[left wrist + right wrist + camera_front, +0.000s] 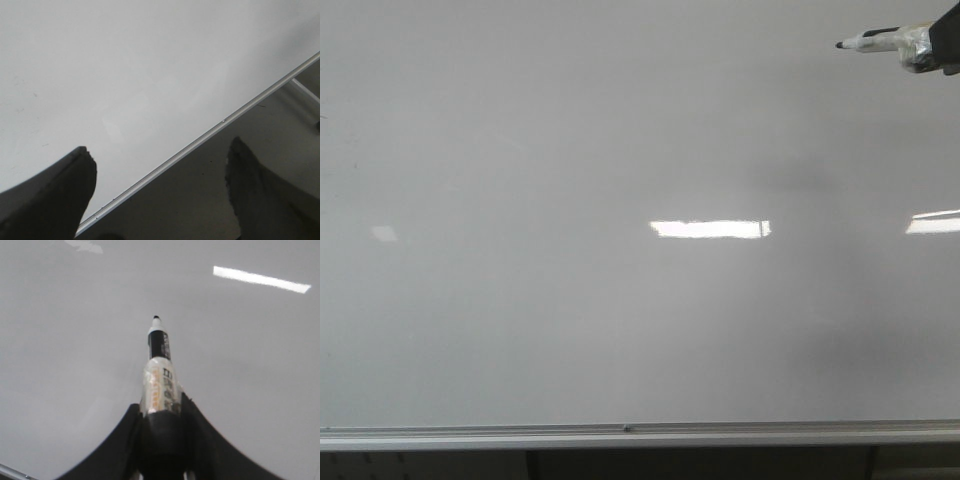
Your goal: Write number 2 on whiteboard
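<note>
The whiteboard (620, 330) fills the front view, bare of any written mark (only light reflections). The right gripper (161, 427) has its jaws clamped on a marker (160, 370), tip uncapped, near the board's upper right. The left gripper (160, 185) hangs with jaws spread over the board's frame (200, 140).

Prob. office or classroom: big framed whiteboard (570, 330) w/ ceiling strip-light reflections (710, 229).

The whiteboard (620, 200) lies bare across nearly the whole front view. Only the marker (870, 42) intrudes, at its far right corner, seemingly clear of the surface. The frame strip (620, 432) bounds the near edge.
</note>
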Tool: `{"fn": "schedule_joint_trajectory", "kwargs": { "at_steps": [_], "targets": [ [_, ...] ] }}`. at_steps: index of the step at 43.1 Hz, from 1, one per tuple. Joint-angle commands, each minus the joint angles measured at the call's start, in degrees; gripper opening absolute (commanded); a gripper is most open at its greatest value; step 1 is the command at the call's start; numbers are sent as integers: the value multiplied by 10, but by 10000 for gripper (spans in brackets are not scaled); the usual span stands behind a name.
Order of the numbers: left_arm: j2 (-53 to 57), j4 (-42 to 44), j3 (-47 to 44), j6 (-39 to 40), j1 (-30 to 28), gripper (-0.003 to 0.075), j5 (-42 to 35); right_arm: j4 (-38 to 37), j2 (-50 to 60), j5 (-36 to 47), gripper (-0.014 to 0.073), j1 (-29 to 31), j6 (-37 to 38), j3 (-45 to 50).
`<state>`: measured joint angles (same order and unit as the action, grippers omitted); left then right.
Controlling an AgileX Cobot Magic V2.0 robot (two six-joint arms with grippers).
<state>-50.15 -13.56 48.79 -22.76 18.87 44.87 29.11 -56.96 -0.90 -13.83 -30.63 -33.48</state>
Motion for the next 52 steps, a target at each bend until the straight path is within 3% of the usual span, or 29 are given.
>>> {"fn": "schedule_joint_trajectory", "kwargs": {
  "at_steps": [1, 39, 52],
  "targets": [
    [3, -13, 14, 5, -4, 525, -38, 5, -9, 69, -76, -1, -7, -17],
    [3, -13, 14, 5, -4, 525, -38, 5, -146, 109, -76, 0, -7, -123],
    [3, -13, 14, 5, -4, 525, -38, 5, -173, 78, -80, 58, -17, -138]
  ]
}}
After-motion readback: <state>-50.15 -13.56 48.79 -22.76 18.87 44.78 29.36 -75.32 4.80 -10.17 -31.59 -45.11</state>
